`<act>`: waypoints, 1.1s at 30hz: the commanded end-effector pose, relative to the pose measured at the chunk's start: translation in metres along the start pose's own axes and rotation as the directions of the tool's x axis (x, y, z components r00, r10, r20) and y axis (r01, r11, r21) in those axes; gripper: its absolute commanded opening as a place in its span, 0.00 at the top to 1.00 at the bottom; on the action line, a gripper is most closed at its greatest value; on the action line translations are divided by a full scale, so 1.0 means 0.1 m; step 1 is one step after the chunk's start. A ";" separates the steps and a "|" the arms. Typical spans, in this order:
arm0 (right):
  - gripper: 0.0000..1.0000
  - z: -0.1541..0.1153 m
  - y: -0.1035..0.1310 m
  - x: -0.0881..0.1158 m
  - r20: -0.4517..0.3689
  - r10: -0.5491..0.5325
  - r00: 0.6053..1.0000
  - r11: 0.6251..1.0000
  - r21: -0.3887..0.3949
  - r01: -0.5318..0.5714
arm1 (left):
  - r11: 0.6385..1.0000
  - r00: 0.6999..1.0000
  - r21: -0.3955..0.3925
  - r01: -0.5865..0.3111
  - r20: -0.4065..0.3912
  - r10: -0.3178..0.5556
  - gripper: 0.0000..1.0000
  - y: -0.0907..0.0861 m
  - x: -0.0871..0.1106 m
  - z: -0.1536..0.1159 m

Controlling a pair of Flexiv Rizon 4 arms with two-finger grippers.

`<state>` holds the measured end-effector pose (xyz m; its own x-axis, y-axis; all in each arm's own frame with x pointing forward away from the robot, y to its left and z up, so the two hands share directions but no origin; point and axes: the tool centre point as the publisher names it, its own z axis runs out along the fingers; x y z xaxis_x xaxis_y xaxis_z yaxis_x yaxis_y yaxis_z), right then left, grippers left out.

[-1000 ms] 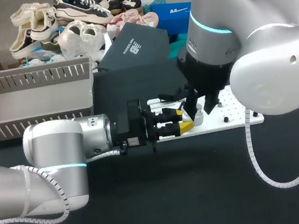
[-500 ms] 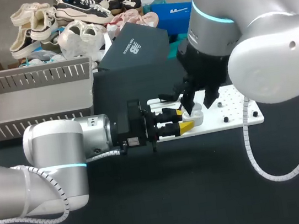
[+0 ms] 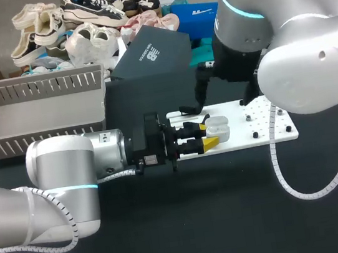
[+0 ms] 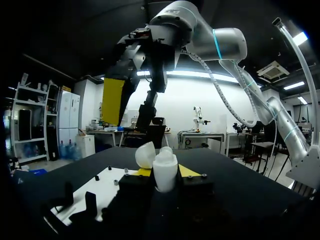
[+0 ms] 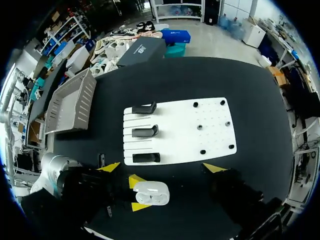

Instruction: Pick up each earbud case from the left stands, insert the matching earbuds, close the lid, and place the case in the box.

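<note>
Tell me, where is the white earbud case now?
The earbud case is near the middle of the head view, held in the left gripper, by the near edge of the white board.

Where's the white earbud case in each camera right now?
Head view: earbud case at the left gripper's tips, against the white board.
Left wrist view: earbud case between its own fingers, lid open.
Right wrist view: earbud case under the right gripper, beside the board.
Shared landmark: the white board.
</note>
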<state>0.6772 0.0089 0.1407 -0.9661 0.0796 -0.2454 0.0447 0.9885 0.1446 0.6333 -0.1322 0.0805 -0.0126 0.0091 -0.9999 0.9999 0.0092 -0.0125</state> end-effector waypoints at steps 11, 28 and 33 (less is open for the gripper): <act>0.00 0.34 -0.17 -0.17 -0.027 0.115 0.993 0.986 0.124 -0.110 | 1.000 1.000 0.000 -0.001 0.002 0.001 1.00 0.00 0.01 0.00; 0.00 0.27 -0.50 0.06 -0.047 0.121 0.991 0.974 0.200 -0.110 | 1.000 1.000 0.000 -0.001 0.002 0.001 1.00 0.00 0.01 0.00; 0.00 0.21 -0.50 0.15 -0.051 0.101 0.994 0.979 0.183 -0.091 | 1.000 1.000 0.000 -0.001 0.002 0.001 1.00 0.00 0.01 0.00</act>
<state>0.6778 -0.0315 0.1070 -0.9711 0.1752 -0.1621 0.1817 0.9830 -0.0258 0.6333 -0.1321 0.0805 -0.0126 0.0092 -0.9999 0.9999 0.0092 -0.0125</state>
